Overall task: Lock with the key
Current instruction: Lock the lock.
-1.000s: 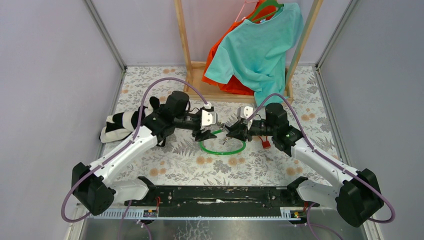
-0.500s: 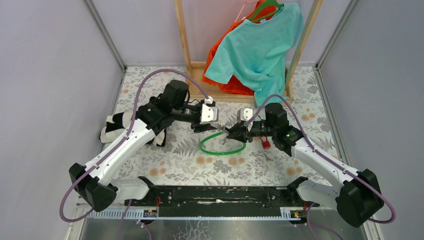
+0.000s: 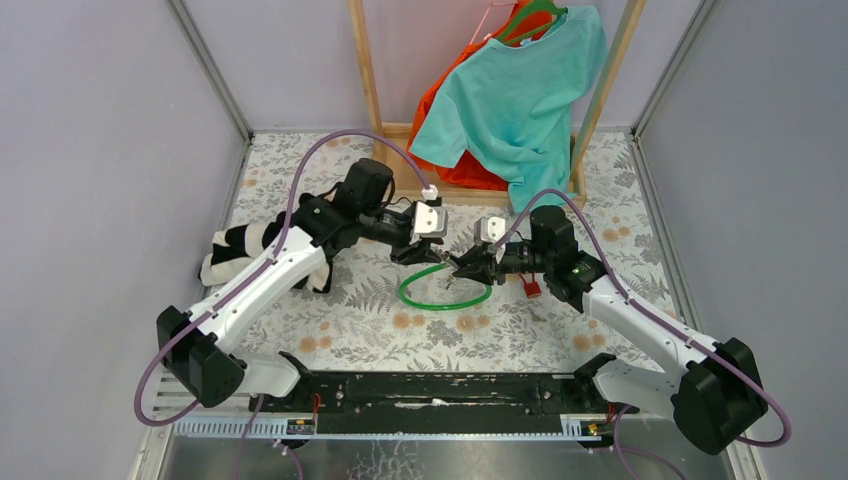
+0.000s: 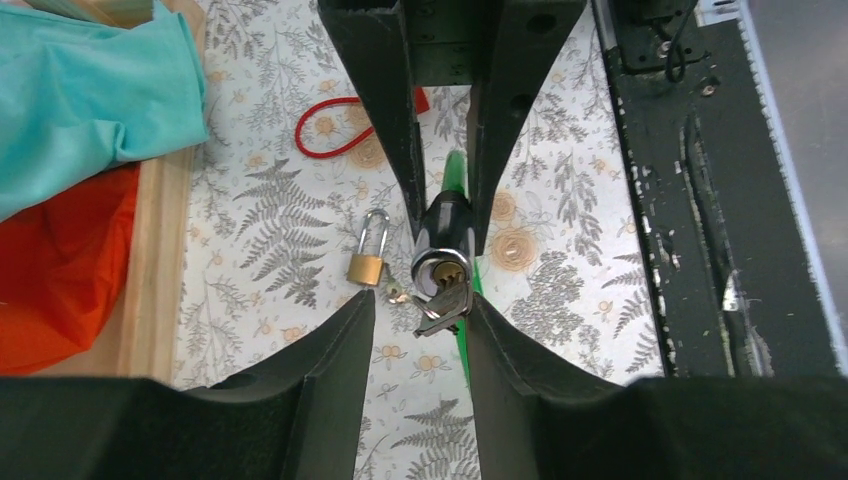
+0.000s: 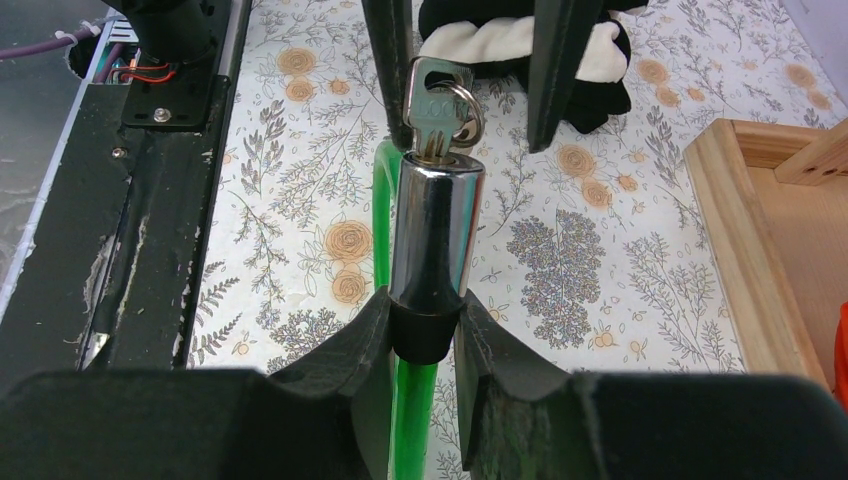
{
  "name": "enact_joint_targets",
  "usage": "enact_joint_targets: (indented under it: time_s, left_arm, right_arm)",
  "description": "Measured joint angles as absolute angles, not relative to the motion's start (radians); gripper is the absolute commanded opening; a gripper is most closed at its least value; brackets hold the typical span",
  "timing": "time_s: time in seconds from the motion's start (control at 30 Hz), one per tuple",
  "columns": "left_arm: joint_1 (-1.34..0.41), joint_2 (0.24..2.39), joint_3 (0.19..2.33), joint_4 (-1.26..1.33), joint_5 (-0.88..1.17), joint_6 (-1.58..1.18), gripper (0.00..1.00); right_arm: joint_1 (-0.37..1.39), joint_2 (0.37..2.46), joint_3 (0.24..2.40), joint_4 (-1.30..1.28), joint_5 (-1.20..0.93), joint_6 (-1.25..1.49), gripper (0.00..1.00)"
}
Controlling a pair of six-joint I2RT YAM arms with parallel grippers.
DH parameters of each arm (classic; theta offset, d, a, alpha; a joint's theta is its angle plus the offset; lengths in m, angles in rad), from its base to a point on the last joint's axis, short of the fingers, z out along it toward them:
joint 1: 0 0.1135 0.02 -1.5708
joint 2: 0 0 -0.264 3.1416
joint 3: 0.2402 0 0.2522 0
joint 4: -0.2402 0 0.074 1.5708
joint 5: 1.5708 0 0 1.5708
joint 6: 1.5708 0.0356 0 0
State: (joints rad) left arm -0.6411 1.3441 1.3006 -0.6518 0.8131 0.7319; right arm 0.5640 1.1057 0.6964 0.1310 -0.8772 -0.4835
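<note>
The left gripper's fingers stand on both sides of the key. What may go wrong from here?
1. The key sits nearer one finger of the left gripper, so closing may push it sideways instead of gripping it squarely.
2. The right gripper holds the lock cylinder only at its black lower end; turning the key might twist the cylinder in that grip.

Stamped marks on the key (image 5: 428,100) are unreadable.
</note>
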Motion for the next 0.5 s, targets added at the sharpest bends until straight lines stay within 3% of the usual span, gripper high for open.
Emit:
enact_joint_targets:
  time_s: [0.27,0.5]
  left_arm:
    - [-0.641,1.347,1.301,-0.651,0.843,0.681,0.36]
    - [-0.642,1.341,1.301,-0.652,0.849,0.640,0.22]
  right_arm:
    - [0.564,1.106,0.696,0.131,-0.877,-0.490,0.00]
    - [0.564,1.106,0.696,0.131,-0.875,-0.494,0.00]
